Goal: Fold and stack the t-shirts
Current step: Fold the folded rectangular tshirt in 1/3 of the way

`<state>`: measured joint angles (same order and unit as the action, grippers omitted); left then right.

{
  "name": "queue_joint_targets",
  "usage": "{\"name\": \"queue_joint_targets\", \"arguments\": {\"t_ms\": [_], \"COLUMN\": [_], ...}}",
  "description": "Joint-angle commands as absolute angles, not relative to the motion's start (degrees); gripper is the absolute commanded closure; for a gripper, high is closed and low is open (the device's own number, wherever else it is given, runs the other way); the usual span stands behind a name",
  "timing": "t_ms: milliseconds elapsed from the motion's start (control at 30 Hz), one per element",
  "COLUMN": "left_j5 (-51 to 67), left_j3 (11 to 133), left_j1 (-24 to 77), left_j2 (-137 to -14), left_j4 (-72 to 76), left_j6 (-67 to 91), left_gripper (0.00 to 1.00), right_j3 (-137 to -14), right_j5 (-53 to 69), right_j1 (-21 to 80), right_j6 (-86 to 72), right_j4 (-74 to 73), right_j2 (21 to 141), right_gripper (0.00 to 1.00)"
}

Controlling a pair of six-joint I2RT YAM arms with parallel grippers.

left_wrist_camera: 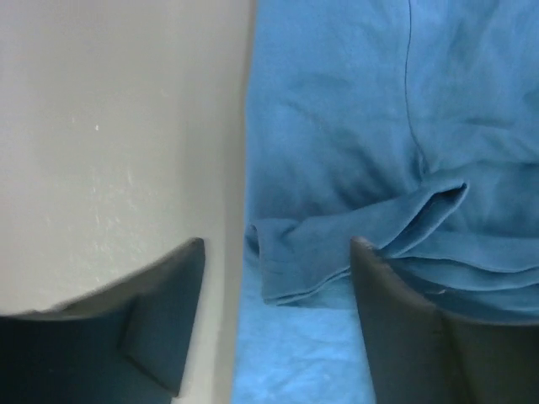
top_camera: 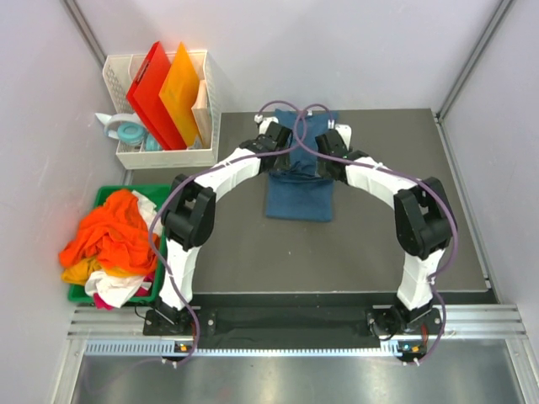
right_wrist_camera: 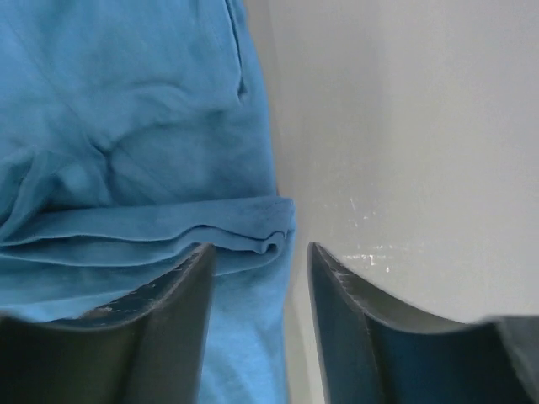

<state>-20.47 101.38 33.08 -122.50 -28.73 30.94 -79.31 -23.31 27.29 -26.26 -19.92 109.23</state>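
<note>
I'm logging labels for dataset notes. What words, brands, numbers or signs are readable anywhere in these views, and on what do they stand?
None can be read.
The dark blue t-shirt is plain fabric in both wrist views, with no print or tag showing.
The red board, orange board and white basket show no lettering.
The shirt pile in the green bin shows no legible print.

High at six o'clock, the top camera looks down on the table (top_camera: 278, 261); both wrist cameras hang close over the teal t-shirt (top_camera: 299, 202) at twelve, which all share.
</note>
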Motion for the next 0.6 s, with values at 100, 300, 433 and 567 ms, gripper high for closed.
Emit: {"name": "queue_joint_targets", "arguments": {"t_ms": [100,300,433,567], "left_j5": [-18.4,-11.7,-8.0,-8.0], "left_j3": [93.7,82.3,77.8,73.5], "left_j1": [33.5,36.8,37.9,38.2], "left_j2": [-108.5,-106.1,-107.5,-107.8], "left_j4": [-23.3,-18.0,-17.2,-14.7], "left_j6": [31.7,34.9,37.6,38.8], "left_gripper": [0.25,0.96,1.0,1.0], "right_j3": [-77.7,-66.4,-62.1,-60.4], "right_j5": [-22.7,-18.4,-17.8,-17.7], "right_j1": [30.1,34.4,36.9,37.7], "right_j6": [-24.8,-28.3,-29.9,-31.5], "right_j4": [-17.7,-13.5,-12.5,-11.2], "right_j2": [95.0,92.7,94.8,97.1], "right_gripper": [0.46,1.0,1.0,1.0]}}
